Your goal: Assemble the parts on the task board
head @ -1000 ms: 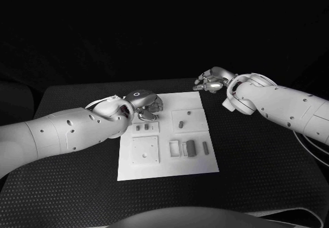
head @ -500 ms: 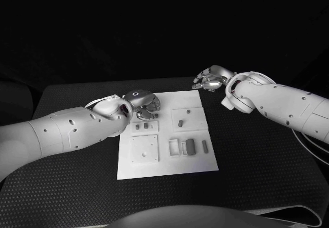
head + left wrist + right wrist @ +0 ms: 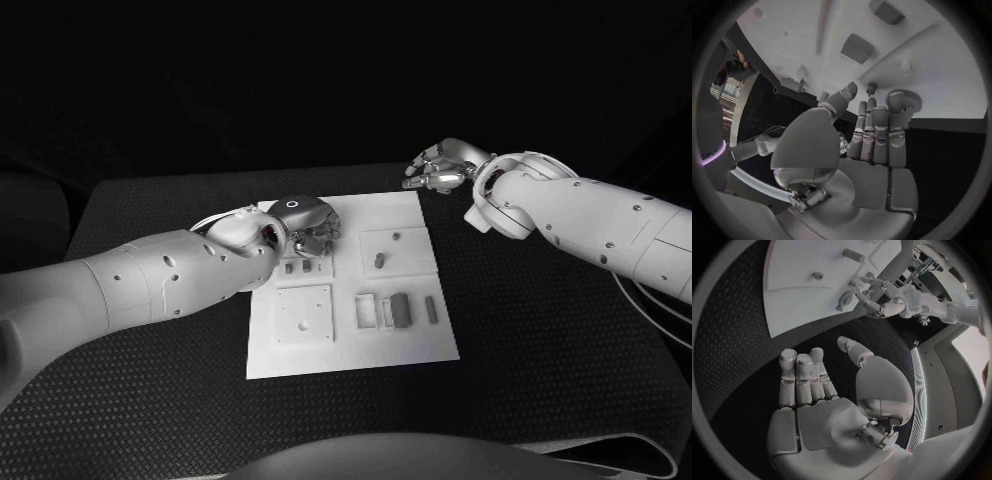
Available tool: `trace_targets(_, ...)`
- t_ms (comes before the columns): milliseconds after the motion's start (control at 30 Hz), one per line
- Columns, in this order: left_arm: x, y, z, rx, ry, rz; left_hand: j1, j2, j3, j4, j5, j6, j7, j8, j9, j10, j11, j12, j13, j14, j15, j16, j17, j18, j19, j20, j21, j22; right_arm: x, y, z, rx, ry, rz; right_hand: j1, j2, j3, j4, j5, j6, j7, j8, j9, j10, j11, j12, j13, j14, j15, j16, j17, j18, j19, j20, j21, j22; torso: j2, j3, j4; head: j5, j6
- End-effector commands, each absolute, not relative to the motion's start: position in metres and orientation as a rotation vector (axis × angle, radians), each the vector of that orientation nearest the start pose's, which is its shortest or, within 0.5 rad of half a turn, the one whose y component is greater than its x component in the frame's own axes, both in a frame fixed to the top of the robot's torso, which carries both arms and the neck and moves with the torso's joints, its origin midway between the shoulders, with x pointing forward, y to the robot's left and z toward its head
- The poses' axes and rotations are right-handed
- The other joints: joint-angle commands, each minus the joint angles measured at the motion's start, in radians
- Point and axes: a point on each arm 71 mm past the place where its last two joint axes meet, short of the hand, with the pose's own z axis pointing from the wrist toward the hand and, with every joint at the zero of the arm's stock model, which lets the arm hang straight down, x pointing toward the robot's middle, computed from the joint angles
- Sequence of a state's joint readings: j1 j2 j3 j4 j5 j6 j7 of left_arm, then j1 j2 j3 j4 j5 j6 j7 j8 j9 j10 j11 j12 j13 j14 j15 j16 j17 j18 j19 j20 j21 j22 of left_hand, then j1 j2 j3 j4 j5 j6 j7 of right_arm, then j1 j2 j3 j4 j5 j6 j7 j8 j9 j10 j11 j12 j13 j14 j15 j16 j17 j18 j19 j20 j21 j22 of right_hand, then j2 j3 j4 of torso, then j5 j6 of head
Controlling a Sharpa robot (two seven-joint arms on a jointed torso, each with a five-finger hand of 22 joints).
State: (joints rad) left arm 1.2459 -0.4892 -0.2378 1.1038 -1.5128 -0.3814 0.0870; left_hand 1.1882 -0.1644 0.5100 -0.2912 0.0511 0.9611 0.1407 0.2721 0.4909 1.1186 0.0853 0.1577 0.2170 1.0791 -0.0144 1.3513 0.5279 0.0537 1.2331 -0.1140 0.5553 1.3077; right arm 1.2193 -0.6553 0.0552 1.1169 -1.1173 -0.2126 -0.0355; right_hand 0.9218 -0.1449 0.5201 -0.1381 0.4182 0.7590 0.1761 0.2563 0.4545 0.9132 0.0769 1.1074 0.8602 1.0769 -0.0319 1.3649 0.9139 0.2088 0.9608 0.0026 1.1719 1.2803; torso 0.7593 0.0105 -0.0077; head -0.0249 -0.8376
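Observation:
The white task board (image 3: 361, 345) lies in the middle of the table. Small dark parts lie on it: a pair (image 3: 300, 268) in the left middle block, one (image 3: 379, 260) to their right, and two bars (image 3: 402, 311) further forward. My left hand (image 3: 303, 225) hovers low over the board's far left area, fingers stretched out together toward the board (image 3: 942, 75). A small peg (image 3: 871, 89) sits just past its fingertips (image 3: 872, 102), and nothing lies in the palm. My right hand (image 3: 440, 172) hangs beyond the board's far right corner, its fingers (image 3: 801, 372) close together and holding nothing.
A square block with small holes (image 3: 304, 327) sits at the board's front left, and a pale slotted holder (image 3: 366, 311) stands beside the bars. Black textured table (image 3: 548, 340) surrounds the board on all sides.
My left hand has come down a little over the board's far left area. The right hand has barely moved.

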Motion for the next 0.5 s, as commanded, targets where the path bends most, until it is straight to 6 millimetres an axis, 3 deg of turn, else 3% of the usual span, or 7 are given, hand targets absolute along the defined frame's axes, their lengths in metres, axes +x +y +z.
trace_targets(33, 0.5319, 0.1305, -0.2398, 0.479, 1.642, -0.626, 0.003, 0.010, 0.007, 0.001, 0.001, 0.003, 0.002, 0.001, -0.002, -0.010, 0.016, -0.003, -0.001, 0.005, 0.003, 0.006, 0.001, 0.100, 0.007, 0.002, 0.007, 0.022, 0.5668, -0.2267, -0.1745, 0.236, 1.721, 0.712, -0.003, 0.007, -0.002, 0.002, 0.003, -0.008, 0.014, 0.005, -0.002, -0.004, 0.000, 0.003, -0.001, -0.006, 0.000, -0.001, -0.001, 0.053, 0.002, -0.006, -0.004, -0.001, 0.000, 0.0011, -0.0001, 0.000, -0.001)
trace_targets(500, 0.5354, 0.1304, -0.2410, 0.475, 1.652, -0.608, 0.005, 0.014, 0.010, 0.001, 0.001, 0.002, 0.004, -0.001, -0.005, -0.006, 0.016, -0.006, -0.001, 0.006, 0.002, 0.009, 0.002, 0.102, 0.008, 0.002, 0.011, 0.023, 0.5667, -0.2275, -0.1744, 0.237, 1.722, 0.711, -0.004, 0.007, -0.002, 0.001, 0.003, -0.008, 0.014, 0.005, -0.002, -0.004, 0.000, 0.004, -0.001, -0.006, 0.000, -0.001, -0.002, 0.053, 0.002, -0.006, -0.004, -0.001, 0.000, -0.0001, 0.0005, -0.002, -0.002)
